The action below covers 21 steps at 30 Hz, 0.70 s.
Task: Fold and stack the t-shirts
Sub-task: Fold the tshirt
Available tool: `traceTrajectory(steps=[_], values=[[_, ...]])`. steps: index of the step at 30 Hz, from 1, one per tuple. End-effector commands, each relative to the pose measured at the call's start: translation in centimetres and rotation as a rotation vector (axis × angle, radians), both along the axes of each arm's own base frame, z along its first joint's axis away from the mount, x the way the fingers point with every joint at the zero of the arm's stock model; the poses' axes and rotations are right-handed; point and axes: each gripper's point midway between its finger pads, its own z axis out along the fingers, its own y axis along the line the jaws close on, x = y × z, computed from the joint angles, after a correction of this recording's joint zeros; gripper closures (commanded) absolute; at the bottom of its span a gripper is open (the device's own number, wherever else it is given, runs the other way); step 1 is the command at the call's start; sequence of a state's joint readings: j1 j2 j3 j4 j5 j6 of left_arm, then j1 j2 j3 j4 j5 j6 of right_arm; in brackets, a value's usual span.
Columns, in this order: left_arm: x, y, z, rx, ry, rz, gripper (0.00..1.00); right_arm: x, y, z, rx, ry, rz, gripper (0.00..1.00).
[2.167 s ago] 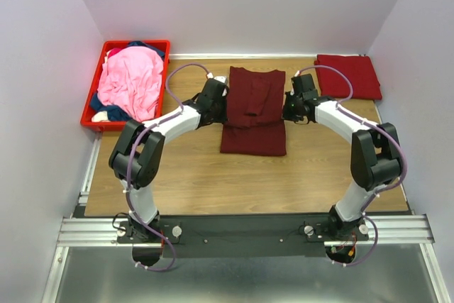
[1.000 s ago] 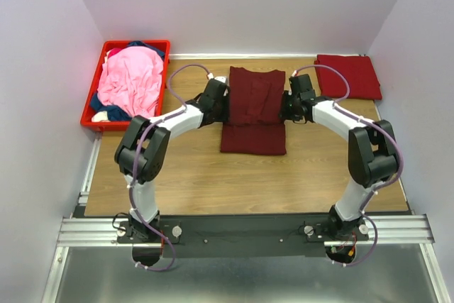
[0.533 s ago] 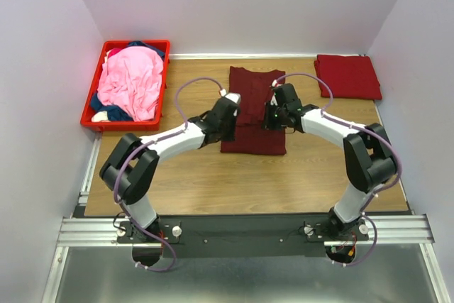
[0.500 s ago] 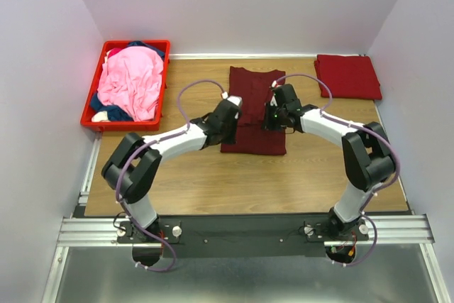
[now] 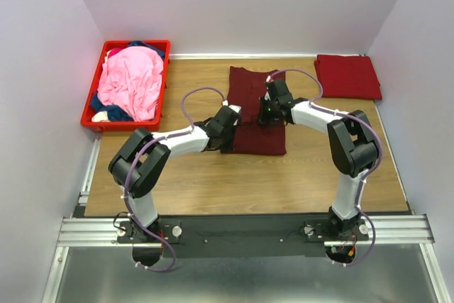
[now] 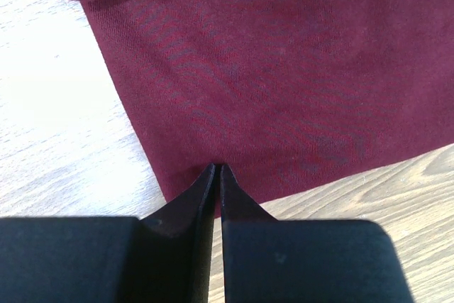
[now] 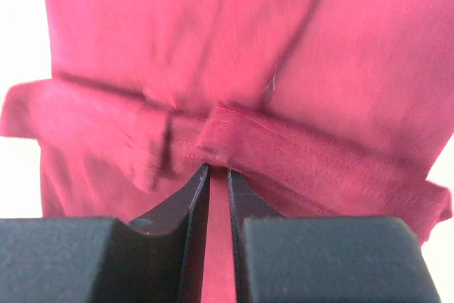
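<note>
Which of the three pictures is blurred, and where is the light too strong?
Right wrist view: the maroon shirt is smeared, looks brighter red, and the table is burnt out to white. Left wrist view: sharp, the weave shows, but the table at the left is pale with glare. Top view: even light, soft shadows, no blur.

Maroon t-shirt [image 5: 257,140] part-folded centrally, red t-shirt [image 5: 347,76] folded far-right, pink t-shirt [image 5: 131,81] heaped left
</note>
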<state>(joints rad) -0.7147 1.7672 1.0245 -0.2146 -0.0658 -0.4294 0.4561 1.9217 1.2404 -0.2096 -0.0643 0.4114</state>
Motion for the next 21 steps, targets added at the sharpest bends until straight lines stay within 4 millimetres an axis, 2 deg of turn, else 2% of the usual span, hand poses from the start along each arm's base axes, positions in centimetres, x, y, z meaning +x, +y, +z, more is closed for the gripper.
traceTrajectory(steps=[1, 2, 3, 4, 5, 6, 7, 8, 9, 13, 15, 17, 18, 20, 21], values=[[-3.2, 2.2, -3.1, 0.082, 0.114, -0.027, 0.87, 5.0, -1.2, 1.9, -0.065, -0.127, -0.051, 0.77], [-3.3, 2.2, -3.1, 0.081, 0.115, -0.028, 0.87, 6.0, -1.6, 2.0, -0.078, -0.14, -0.067, 0.77], [-3.4, 2.2, -3.1, 0.08, 0.117, -0.029, 0.87, 7.9, -2.5, 3.0, -0.083, -0.175, -0.106, 0.77], [-3.4, 2.2, -3.1, 0.08, 0.117, -0.029, 0.87, 8.9, -2.9, 2.5, -0.084, -0.171, -0.119, 0.77], [-3.5, 2.3, -3.0, 0.079, 0.115, -0.029, 0.87, 9.7, -2.9, 3.5, -0.065, -0.192, -0.126, 0.77], [-3.4, 2.2, -2.8, 0.075, 0.108, -0.028, 0.87, 10.3, -2.7, 3.7, -0.045, -0.193, -0.104, 0.77], [-3.5, 2.2, -2.7, 0.072, 0.107, -0.029, 0.87, 11.1, -2.0, 5.4, -0.022, -0.23, -0.079, 0.77], [-3.4, 2.1, -2.4, 0.067, 0.101, -0.03, 0.87, 10.6, -0.5, 6.7, 0.041, -0.236, 0.001, 0.77], [-3.4, 2.1, -2.3, 0.062, 0.099, -0.026, 0.87, 10.3, 0.3, 7.5, 0.071, -0.242, 0.047, 0.74], [-3.1, 1.7, -1.8, 0.044, 0.088, -0.027, 0.87, 6.6, 2.6, 8.1, 0.174, -0.194, 0.192, 0.72], [-3.1, 1.5, -1.5, 0.034, 0.088, -0.032, 0.88, 3.9, 2.2, 7.1, 0.195, -0.138, 0.202, 0.72], [-3.0, 1.5, -1.2, 0.028, 0.081, -0.024, 0.9, 2.2, 1.5, 6.4, 0.197, -0.108, 0.185, 0.72], [-2.8, 1.6, -0.4, 0.018, 0.057, -0.007, 0.9, 0.2, 0.8, 4.7, 0.211, -0.047, 0.17, 0.72], [-2.3, 1.6, 1.0, -0.009, 0.012, 0.015, 0.91, -1.0, 0.6, 6.8, 0.295, -0.074, 0.177, 0.72], [-2.0, 1.4, 2.7, -0.058, -0.034, 0.028, 0.9, -3.5, 0.1, 6.9, 0.38, -0.024, 0.189, 0.72]])
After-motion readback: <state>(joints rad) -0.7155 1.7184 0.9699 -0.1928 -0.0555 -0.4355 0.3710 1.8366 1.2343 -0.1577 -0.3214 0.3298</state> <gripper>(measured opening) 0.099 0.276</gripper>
